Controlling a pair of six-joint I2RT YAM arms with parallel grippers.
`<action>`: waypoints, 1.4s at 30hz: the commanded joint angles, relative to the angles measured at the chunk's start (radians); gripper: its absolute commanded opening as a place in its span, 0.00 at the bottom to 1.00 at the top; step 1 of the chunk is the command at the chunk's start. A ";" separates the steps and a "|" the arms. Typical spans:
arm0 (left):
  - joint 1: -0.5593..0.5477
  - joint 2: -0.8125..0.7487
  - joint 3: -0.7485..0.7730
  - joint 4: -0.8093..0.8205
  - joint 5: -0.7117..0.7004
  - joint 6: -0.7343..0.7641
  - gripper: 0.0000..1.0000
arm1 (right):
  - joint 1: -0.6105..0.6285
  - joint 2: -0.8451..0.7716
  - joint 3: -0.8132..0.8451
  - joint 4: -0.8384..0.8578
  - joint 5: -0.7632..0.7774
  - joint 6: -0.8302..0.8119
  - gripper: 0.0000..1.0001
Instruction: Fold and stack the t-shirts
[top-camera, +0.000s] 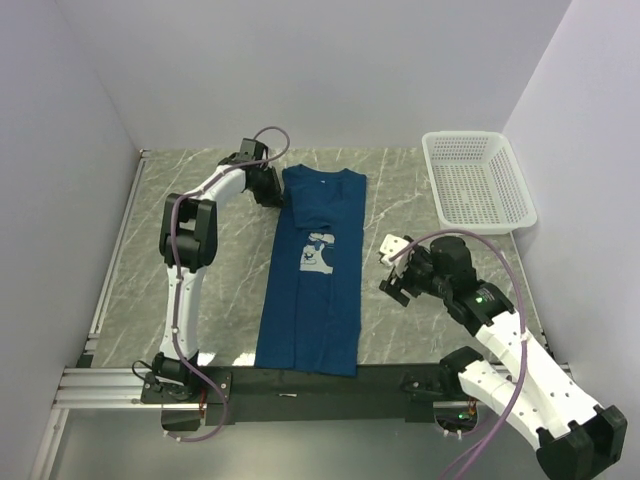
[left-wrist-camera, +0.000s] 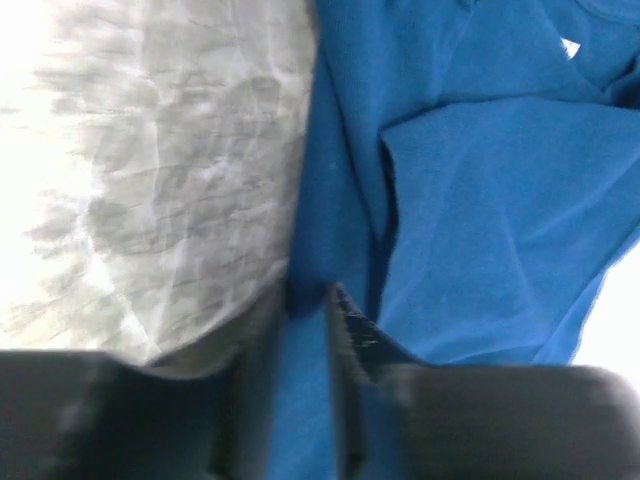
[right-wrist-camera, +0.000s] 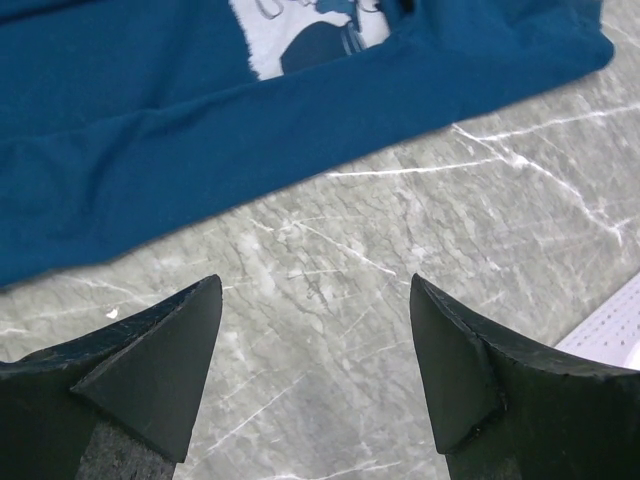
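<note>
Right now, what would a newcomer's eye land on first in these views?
A dark blue t-shirt lies folded into a long strip down the middle of the marble table, with its white print facing up. The left end effector appears to pinch the shirt's far left corner. The right end effector hangs open over bare marble beside it, and a white mesh basket sits empty at the far right.
</note>
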 joint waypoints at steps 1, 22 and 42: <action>-0.005 0.075 0.050 -0.080 0.076 0.040 0.22 | -0.040 -0.027 0.018 0.034 -0.056 0.035 0.82; 0.241 0.017 0.042 -0.045 -0.016 -0.061 0.01 | -0.087 0.025 0.018 0.031 -0.071 0.033 0.82; 0.394 -1.292 -1.063 0.396 -0.063 -0.122 1.00 | 0.451 0.539 0.117 0.149 0.020 -0.302 0.96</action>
